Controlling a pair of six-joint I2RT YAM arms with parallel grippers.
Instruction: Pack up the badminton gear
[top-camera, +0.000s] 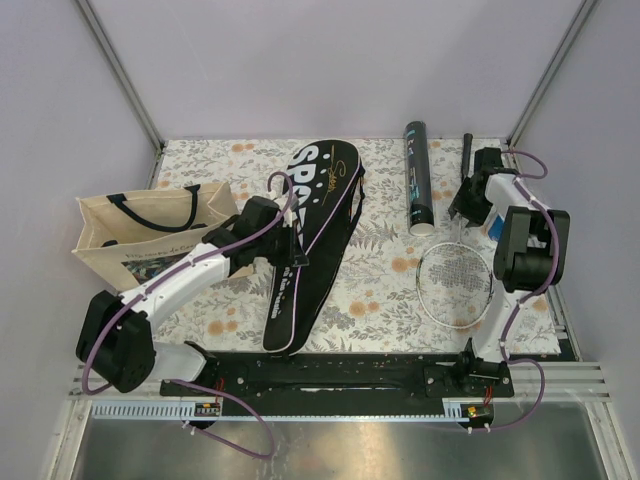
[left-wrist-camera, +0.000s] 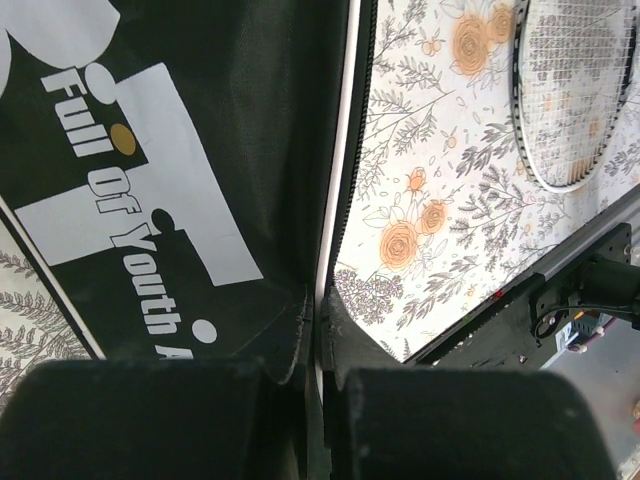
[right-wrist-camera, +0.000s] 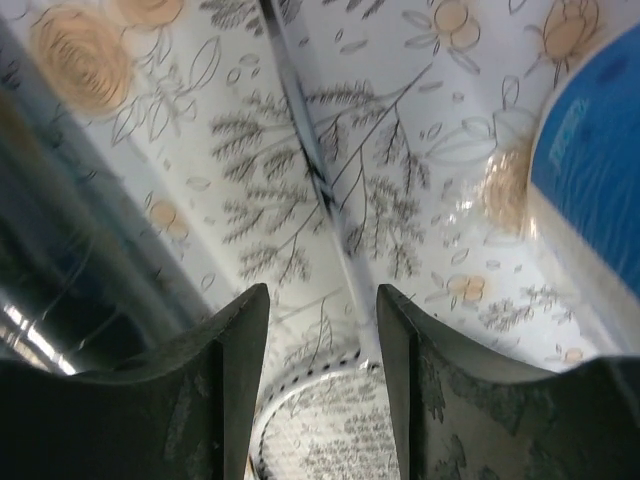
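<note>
Left tool (left-wrist-camera: 315, 385) is pinching the edge of the black cover (left-wrist-camera: 200, 130). Right tool (right-wrist-camera: 320, 300) sits spread either side of the racket (right-wrist-camera: 314, 170) shaft.

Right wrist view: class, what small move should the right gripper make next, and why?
Probably close the right gripper on the shaft of the thin silver-framed racket: its jaws stand open astride that shaft. The left gripper is shut on the edge of the black racket-shaped fabric cover, so the racket likely needs gripping and lifting toward it.
</note>
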